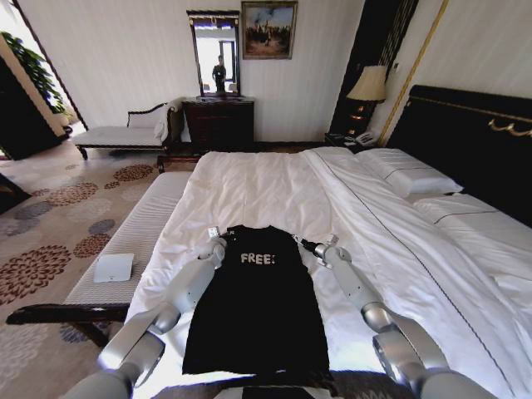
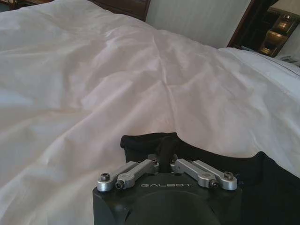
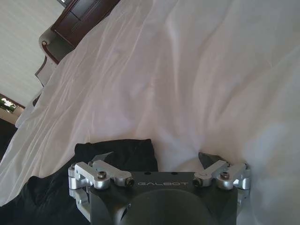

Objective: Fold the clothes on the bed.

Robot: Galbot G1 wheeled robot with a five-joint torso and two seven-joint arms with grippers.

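The black soft T-shirt with white "FREE!" lettering lies flat on the white duvet of the large dark-framed bed, its shoulders between the left gripper, which pinches the left shoulder fabric, and the right gripper, spread wide over the right shoulder corner.

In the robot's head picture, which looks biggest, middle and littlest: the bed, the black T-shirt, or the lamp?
1. The bed, by far the largest.
2. The black T-shirt, lying on it between the left gripper and right gripper.
3. The lamp, smallest, though it stands farther away, so its true size is unsure.
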